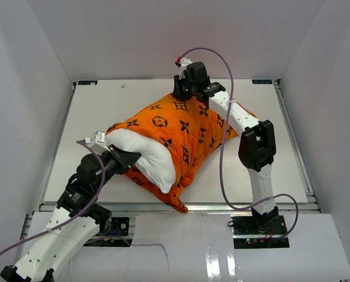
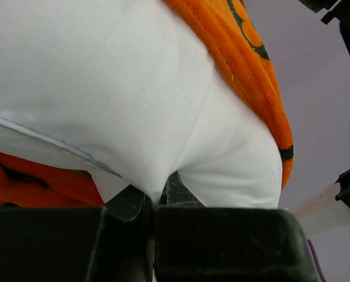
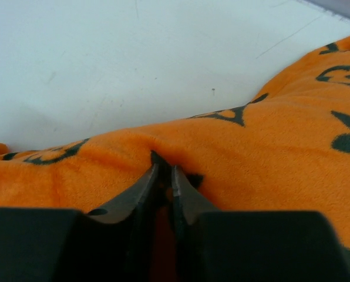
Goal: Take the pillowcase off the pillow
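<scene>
The orange pillowcase (image 1: pixel 184 126) with black motifs lies across the middle of the table, still wrapped round most of the white pillow (image 1: pixel 145 155), whose near-left end bulges out bare. My left gripper (image 1: pixel 130 160) is shut on a pinch of the pillow's white cloth (image 2: pixel 145 141) at that bare end, with orange pillowcase (image 2: pixel 251 64) folded back beyond it. At the far edge my right gripper (image 1: pixel 184 94) is shut on a fold of the pillowcase (image 3: pixel 263 147), orange fabric pinched between its fingertips (image 3: pixel 184 191).
White walls enclose the table (image 1: pixel 98 111) on the left, back and right. The right arm's elbow (image 1: pixel 257 144) stands over the pillowcase's right end, its purple cable (image 1: pixel 225 147) looping beside it. The pillowcase's near corner (image 1: pixel 179 205) reaches the table's front edge.
</scene>
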Action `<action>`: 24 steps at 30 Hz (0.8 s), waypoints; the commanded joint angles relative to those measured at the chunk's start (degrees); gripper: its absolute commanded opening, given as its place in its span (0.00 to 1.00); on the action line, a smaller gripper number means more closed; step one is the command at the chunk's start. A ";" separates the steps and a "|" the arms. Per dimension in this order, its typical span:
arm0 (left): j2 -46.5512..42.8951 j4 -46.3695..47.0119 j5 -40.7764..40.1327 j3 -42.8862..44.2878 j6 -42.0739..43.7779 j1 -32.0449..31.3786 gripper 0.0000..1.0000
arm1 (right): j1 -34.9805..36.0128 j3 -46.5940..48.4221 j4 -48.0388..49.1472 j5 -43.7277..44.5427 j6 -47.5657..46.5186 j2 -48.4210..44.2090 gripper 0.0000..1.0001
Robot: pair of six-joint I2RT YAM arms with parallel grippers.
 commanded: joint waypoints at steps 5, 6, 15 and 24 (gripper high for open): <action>1.82 4.78 -2.28 1.23 0.15 0.12 0.00 | 3.84 -5.45 1.01 -15.78 -2.96 -14.09 0.48; 1.38 4.87 -2.45 0.79 -0.03 0.12 0.00 | 4.63 -6.68 2.14 -17.36 -3.57 -15.41 0.53; 1.46 5.22 -2.98 -2.20 -0.03 0.03 0.00 | 22.11 -12.15 1.10 -14.32 -11.31 -21.06 0.67; -0.38 4.96 -2.45 -2.12 0.41 0.03 0.00 | 25.56 -3.01 -4.70 -0.07 -16.23 -9.98 0.68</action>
